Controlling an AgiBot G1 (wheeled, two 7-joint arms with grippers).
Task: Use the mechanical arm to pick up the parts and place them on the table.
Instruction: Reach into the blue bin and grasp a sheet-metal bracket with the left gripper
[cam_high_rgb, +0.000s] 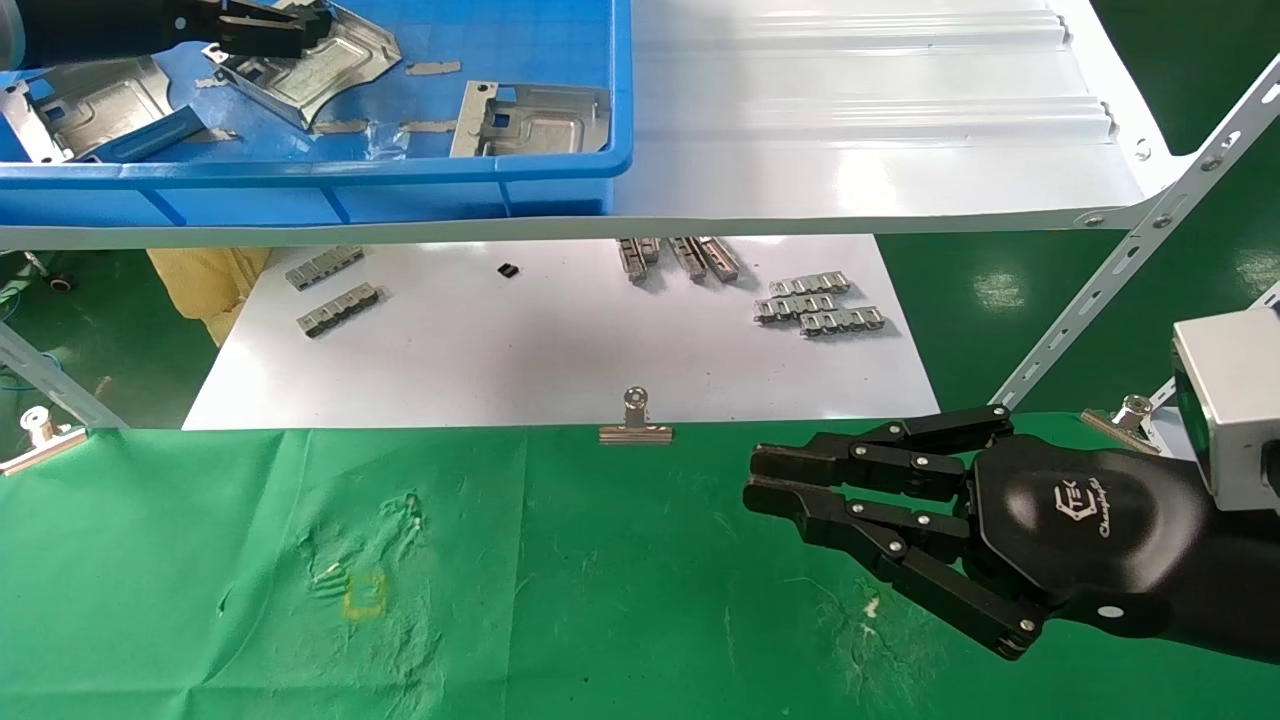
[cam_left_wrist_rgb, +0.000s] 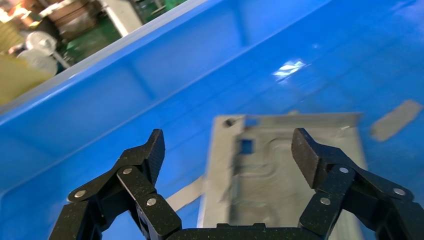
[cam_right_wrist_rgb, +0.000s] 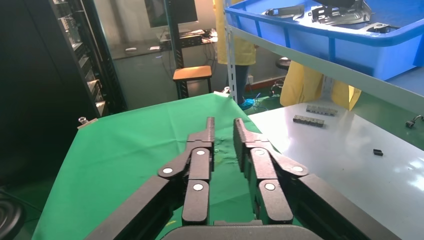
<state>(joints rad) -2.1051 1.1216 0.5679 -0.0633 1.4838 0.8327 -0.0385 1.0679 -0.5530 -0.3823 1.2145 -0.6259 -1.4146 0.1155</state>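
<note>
Three silvery stamped parts lie in a blue bin (cam_high_rgb: 300, 175) at the back left: one (cam_high_rgb: 310, 70) under my left gripper, one (cam_high_rgb: 85, 105) at the far left, one (cam_high_rgb: 535, 120) to the right. My left gripper (cam_high_rgb: 312, 30) is open wide just above the first part, which shows between its fingers in the left wrist view (cam_left_wrist_rgb: 285, 165); the gripper (cam_left_wrist_rgb: 228, 142) does not hold it. My right gripper (cam_high_rgb: 755, 482) hovers empty over the green table (cam_high_rgb: 600, 600) at the right, fingers (cam_right_wrist_rgb: 207, 135) a narrow gap apart.
The bin stands on a white ribbed shelf (cam_high_rgb: 850, 120) held by a slanted perforated bracket (cam_high_rgb: 1130, 260). Below lies a white board (cam_high_rgb: 550, 350) with small linked strips (cam_high_rgb: 815, 305). A binder clip (cam_high_rgb: 635, 420) pins the cloth edge. A yellow square mark (cam_high_rgb: 363, 595) is on the cloth.
</note>
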